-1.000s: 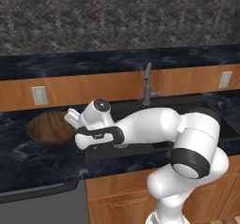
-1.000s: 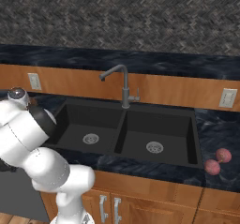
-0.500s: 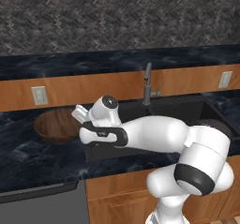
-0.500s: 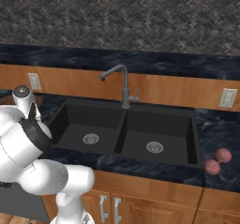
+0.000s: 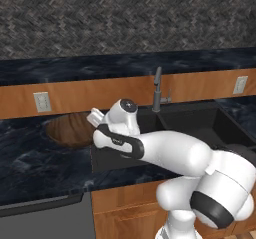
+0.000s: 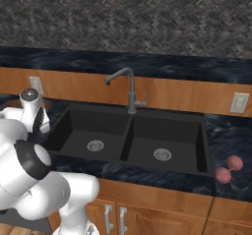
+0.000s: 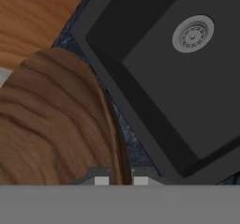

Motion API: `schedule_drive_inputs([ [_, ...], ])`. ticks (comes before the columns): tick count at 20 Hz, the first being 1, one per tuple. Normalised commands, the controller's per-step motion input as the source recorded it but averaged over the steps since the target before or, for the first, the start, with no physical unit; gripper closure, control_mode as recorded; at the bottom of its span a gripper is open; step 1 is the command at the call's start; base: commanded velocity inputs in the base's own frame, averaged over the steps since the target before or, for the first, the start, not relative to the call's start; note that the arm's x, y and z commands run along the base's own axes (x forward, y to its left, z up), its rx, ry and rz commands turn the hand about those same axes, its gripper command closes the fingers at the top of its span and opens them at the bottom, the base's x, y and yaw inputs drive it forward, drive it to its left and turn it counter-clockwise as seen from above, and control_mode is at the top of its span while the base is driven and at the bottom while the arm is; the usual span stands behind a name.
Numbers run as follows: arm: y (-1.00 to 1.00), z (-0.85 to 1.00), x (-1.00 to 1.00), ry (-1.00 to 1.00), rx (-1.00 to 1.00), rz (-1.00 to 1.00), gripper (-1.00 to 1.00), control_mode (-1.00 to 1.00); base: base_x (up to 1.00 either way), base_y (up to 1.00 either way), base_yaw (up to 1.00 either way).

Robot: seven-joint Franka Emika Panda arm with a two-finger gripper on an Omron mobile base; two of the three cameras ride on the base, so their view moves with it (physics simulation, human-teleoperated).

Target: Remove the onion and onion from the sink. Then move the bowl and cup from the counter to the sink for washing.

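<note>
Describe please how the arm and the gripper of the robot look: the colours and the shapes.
The arm is glossy white with rounded, thick segments and dark grey to black bands at the joints. A round grey cap sits on the wrist. The gripper has two small fingertips, grey with pale square pads. No cables can be seen.

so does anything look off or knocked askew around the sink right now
Nothing stands out. The two onions sit on the counter right of the sink, both basins bare, and the gripper pinches the wooden bowl by its rim.
</note>
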Motion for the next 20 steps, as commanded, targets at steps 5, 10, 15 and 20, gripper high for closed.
schedule_drive_inputs([
  [5,-0.41,0.08,-0.03,0.05,0.00,-0.04,1.00,-1.00,0.00,0.00,0.00],
  [10,-0.42,0.04,-0.06,0.02,0.00,-0.05,1.00,-1.00,0.00,0.00,0.00],
  [15,-0.41,0.03,-0.04,0.01,0.00,-0.04,1.00,-1.00,0.00,0.00,0.00],
  [20,-0.41,0.00,0.00,0.05,0.00,-0.02,1.00,-1.00,0.00,0.00,0.00],
])
